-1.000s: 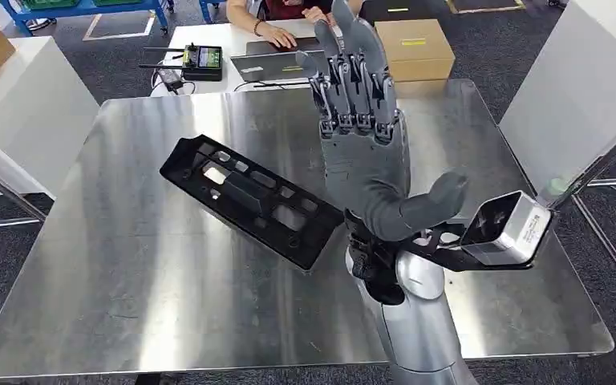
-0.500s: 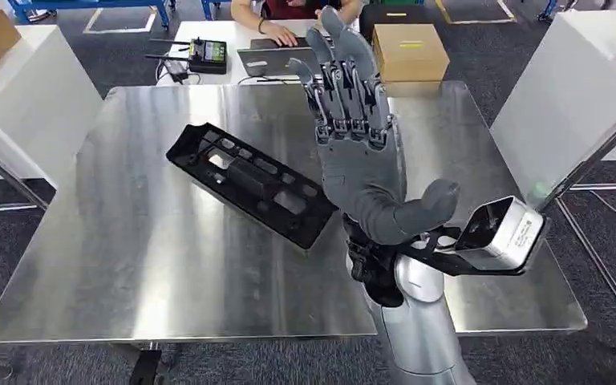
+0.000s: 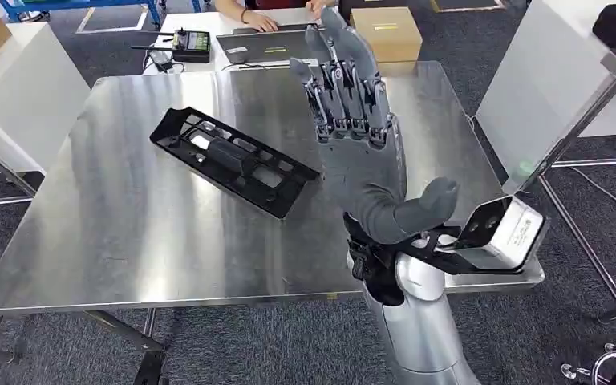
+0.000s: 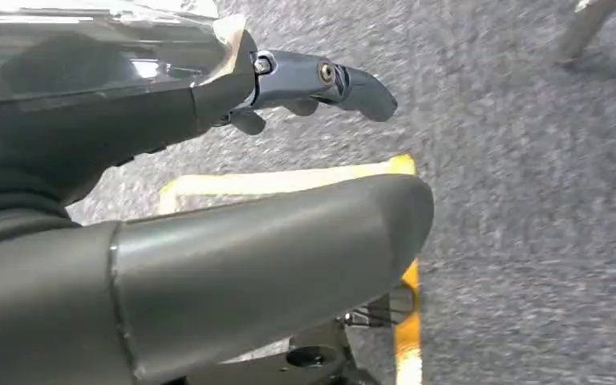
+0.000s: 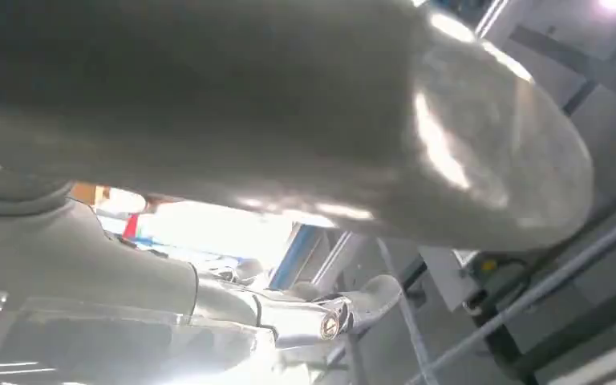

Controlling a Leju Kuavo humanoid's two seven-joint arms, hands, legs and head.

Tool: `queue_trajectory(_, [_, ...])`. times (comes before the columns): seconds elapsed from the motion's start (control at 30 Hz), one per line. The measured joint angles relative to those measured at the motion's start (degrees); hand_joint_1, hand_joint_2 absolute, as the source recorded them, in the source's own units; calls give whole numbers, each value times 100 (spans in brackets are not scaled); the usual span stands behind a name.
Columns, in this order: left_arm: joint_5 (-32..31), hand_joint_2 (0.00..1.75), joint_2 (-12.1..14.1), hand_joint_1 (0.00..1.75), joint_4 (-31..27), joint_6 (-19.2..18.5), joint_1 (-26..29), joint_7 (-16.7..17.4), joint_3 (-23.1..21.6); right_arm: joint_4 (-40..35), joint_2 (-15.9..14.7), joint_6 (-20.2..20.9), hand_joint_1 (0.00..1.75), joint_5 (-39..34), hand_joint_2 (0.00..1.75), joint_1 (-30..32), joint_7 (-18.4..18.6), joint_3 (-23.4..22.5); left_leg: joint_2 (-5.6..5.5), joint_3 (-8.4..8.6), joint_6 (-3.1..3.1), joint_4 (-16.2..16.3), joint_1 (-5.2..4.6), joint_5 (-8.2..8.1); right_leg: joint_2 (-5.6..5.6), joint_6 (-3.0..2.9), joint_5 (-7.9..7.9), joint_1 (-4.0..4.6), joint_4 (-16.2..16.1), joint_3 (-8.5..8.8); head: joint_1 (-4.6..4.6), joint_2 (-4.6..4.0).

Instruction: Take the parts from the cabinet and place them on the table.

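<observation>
Nearest the camera in the head view, the right arm is raised from below, with the right hand (image 3: 361, 160) held upright above the near right part of the table (image 3: 128, 241). Its fingers (image 3: 345, 72) are extended upward and spread, the thumb (image 3: 421, 204) is angled out to the side, and nothing is held. A wrist camera (image 3: 501, 233) on a black bracket is seen just beside the thumb.

In the left wrist view, the left hand (image 4: 208, 265) is seen over grey carpet (image 4: 529, 200) crossed by a yellow line (image 4: 289, 180); a thick thumb and one dark fingertip (image 4: 353, 84) are visible, apart, with nothing between them.

Farther out, the black part (image 3: 233, 160), a long flat tray-like frame with cut-outs, is lying diagonally on the steel table, left of the right hand and not touched by it.

Beyond the far edge of the table, a white desk (image 3: 200, 24) is noted, bearing a handheld controller (image 3: 188, 42), a laptop (image 3: 269, 44) and a cardboard box (image 3: 385, 34). A person's hands (image 3: 257, 20) are resting at the laptop.
</observation>
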Motion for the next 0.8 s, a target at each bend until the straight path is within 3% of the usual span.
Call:
queue_trajectory(0.03, [0, 0, -2, 0, 0, 0, -1, 2, -2, 0, 0, 0, 0, 0, 0, 5, 0, 0, 0, -128, -24, 490, 1, -304, -1, -21, 66, 19, 5, -78, 4, 0])
queue_trajectory(0.07, [0, 0, -2, 0, 0, -2, -1, 2, -2, 2, 0, 0, 0, 0, 0, 11, 0, 0, 0, -208, -31, 870, 6, -446, -1, -27, 120, 34, 6, -150, 2, 0])
queue_trajectory(0.1, [-2, 0, -2, 0, 0, -6, 1, 2, 0, 9, 0, -2, 0, 0, 0, 10, 0, 0, 0, -210, -30, 1076, 6, -438, -1, -28, 175, 50, 10, -220, 0, 0])
queue_trajectory(0.13, [-2, 0, -2, 0, 0, -18, 0, 2, 0, 18, -2, -2, 0, 2, 0, 10, 0, 0, 0, -105, -12, 1050, 6, -309, 0, -22, 230, 61, 10, -290, 2, 0])
queue_trajectory(0.17, [0, 0, -2, 0, 0, -28, -5, 2, 0, 26, -2, -2, 0, 4, 0, 7, 0, 0, 0, 116, 15, 811, 5, -108, 2, -13, 285, 70, 10, -358, 0, 0])
queue_trajectory(0.2, [0, 0, -4, 0, 0, -44, -14, 2, 0, 35, -2, -11, 0, 2, 0, -2, 0, -2, -7, 470, 59, 355, 4, 81, 8, 2, 346, 79, 10, -423, 2, 0])
queue_trajectory(0.23, [0, 0, -4, 0, 0, -44, -29, 2, 0, 39, 0, -11, 0, 2, 0, -16, 0, -4, -31, 845, 108, -140, 1, 127, 16, 16, 399, 83, 11, -456, 0, 0])
queue_trajectory(0.27, [0, 0, 2, 0, -13, -44, -48, 2, 2, 39, 7, -15, 0, 4, 0, -31, 0, -4, -63, 1162, 163, -624, -22, -106, 15, 63, 436, 95, 13, -487, 0, 0])
queue_trajectory(0.3, [0, 0, -7, 0, -26, -42, -53, 2, 2, 44, 4, -20, 0, 2, 0, -55, -2, -7, -67, 1217, 139, -711, -45, -95, -2, 107, 471, 101, 5, -478, 22, 2])
queue_trajectory(0.37, [0, 0, -13, 0, -26, -44, -57, 4, 0, 55, 4, -20, 0, 4, 0, -74, 2, 0, -74, 1162, 199, -717, -119, -34, -14, 208, 563, 56, -22, -477, 9, 2])
queue_trajectory(0.4, [0, 0, -13, 0, -24, -46, -48, 4, 2, 57, 2, -22, 0, 2, 0, -68, 2, -2, -64, 1106, 258, -759, -135, 52, -6, 256, 641, 70, -73, -492, 22, 0])
queue_trajectory(0.43, [4, 0, -20, 0, -24, -46, -53, 2, 4, 70, -13, -31, 0, -2, 0, -66, 2, -2, -23, 1056, 300, -845, -61, 171, -5, 265, 595, 80, -16, -553, 18, 0])
queue_trajectory(0.47, [9, 0, -22, 0, -26, -52, -60, 2, 9, 72, -26, -31, 0, -18, 0, -69, 2, -2, -14, 1007, 339, -881, -87, 254, -3, 211, 333, 93, 133, -678, 20, 0])
queue_trajectory(0.5, [9, 0, -20, 0, -28, -52, -62, 0, 13, 77, -31, -31, 0, -15, 0, -67, 2, 0, 5, 920, 382, -872, -80, 339, 5, 142, 6, 89, 460, -785, 33, 0])
queue_trajectory(0.53, [13, 0, -22, 0, -28, -61, -59, -6, 13, 83, -39, -31, 0, -17, 0, -56, 2, 0, 9, 825, 384, -869, -88, 410, 5, 112, -279, 86, 884, -885, 39, 0])
queue_trajectory(0.57, [15, 0, -28, 0, -28, -65, -51, -9, 15, 87, -55, -31, 0, -22, 0, -43, 2, 0, 16, 724, 385, -865, -99, 482, 4, 116, -487, 84, 1341, -979, 33, 0])
queue_trajectory(0.6, [17, 0, -28, 0, -28, -70, -45, -15, 17, 94, -74, -31, 0, -26, 0, -24, 2, 0, 25, 619, 384, -859, -105, 558, 3, 171, -544, 84, 1695, -1013, 37, 0])
queue_trajectory(0.63, [17, 0, -28, 0, -28, -83, -42, -22, 20, 96, -90, -31, 0, -31, 0, -5, 2, 0, 32, 522, 375, -857, -106, 628, 3, 244, -452, 84, 1772, -937, 35, 0])
queue_trajectory(0.67, [15, 0, -28, 0, -28, -124, -43, -26, 20, 96, -105, -33, 0, -35, 0, 11, 2, 0, 35, 439, 364, -852, -105, 693, 3, 320, -295, 84, 1616, -751, 35, 0])
queue_trajectory(0.7, [17, 0, -28, 0, -28, -147, -43, -26, 20, 96, -112, -35, 0, -39, 0, 12, 2, 0, 34, 358, 348, -842, -105, 750, 2, 374, -136, 84, 1265, -467, 35, 0])
queue_trajectory(0.73, [17, 0, -31, 0, -28, -172, -43, -24, 20, 94, -112, -37, 0, -42, 0, 10, 2, 0, 31, 288, 327, -823, -105, 807, 2, 377, -68, 84, 746, -77, 35, 0])
queue_trajectory(0.8, [17, 0, -31, 0, -28, -188, -48, -24, 22, 87, -88, -41, 0, -48, 0, 5, 6, 2, 22, 202, 268, -755, -142, 879, 4, 245, -354, 135, -274, 640, 31, 2])
